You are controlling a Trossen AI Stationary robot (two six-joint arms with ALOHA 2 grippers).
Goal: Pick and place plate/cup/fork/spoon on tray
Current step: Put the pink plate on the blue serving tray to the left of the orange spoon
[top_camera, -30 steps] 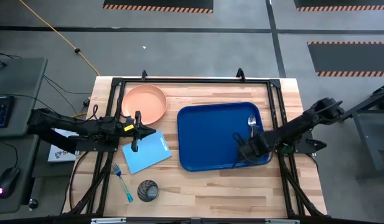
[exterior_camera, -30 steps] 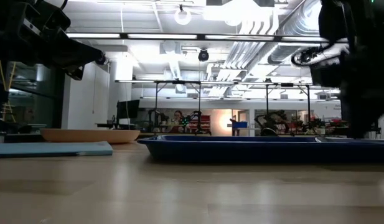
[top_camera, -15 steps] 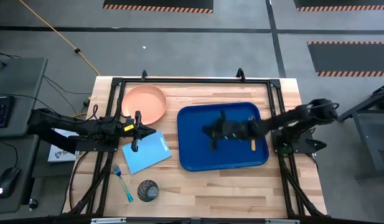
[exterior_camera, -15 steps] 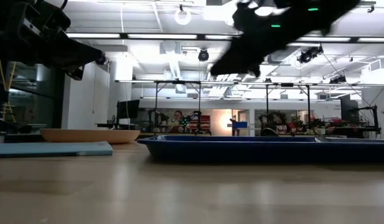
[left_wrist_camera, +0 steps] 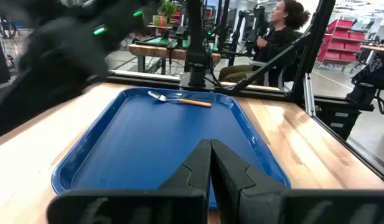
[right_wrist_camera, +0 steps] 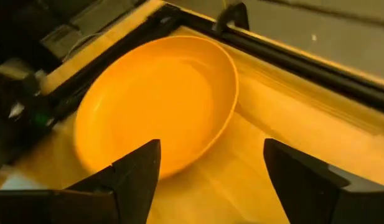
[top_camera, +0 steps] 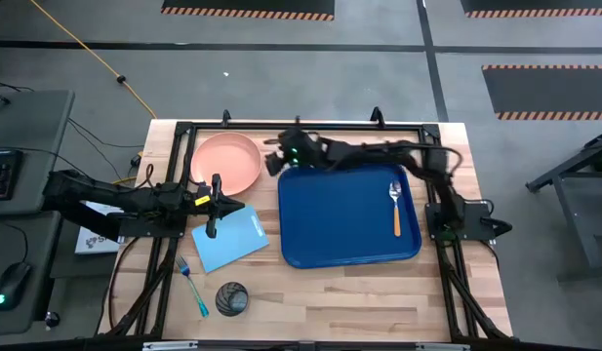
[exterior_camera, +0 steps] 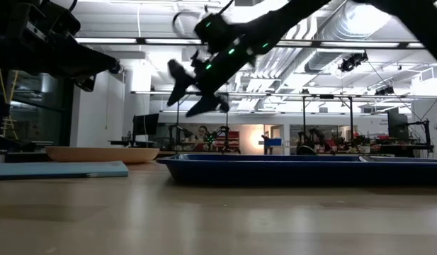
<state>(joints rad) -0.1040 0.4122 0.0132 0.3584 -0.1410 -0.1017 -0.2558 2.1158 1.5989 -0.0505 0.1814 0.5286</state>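
Right end effector (top_camera: 273, 159) reaching over the desk toward the plate (top_camera: 225, 163), fingers spread and empty.

The peach-orange plate sits at the desk's far-left corner, just beside the dark blue tray (top_camera: 347, 214), where the spoon (top_camera: 395, 206) is already laid near the tray's right edge. For a clean pick, one finger is best brought down inside the raised rim and one outside it on the side facing the tray, the rim pinched firmly, and the plate lifted level before it is carried across — a shallow plastic rim may slip. The left end effector (top_camera: 214, 206) is held closed over the light-blue sheet (top_camera: 229, 240). The fork (top_camera: 189, 284) and cup (top_camera: 231, 297) lie near the desk's near-left corner. From table height, the plate's interior is hidden — the reaching arm is motion-blurred.
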